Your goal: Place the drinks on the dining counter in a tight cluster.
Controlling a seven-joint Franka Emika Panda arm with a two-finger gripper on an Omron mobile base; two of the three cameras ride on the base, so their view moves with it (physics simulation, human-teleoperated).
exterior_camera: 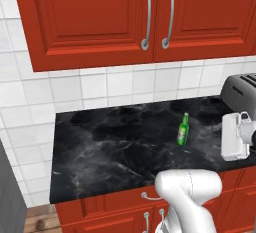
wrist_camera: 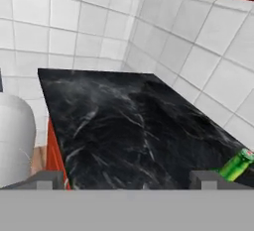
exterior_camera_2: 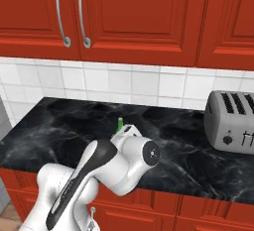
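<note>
We are facing a black marbled surface point(exterior_camera: 115, 142) under red wall cabinets point(exterior_camera: 100, 17), with one toaster point(exterior_camera_2: 233, 121) at the right edge. One green bottle point(exterior_camera: 183, 129) is standing right of centre. Our fingers point(wrist_camera: 129, 180) are standing wide apart, empty. Approaching off-line, we are risking toppling that slim bottle.
</note>
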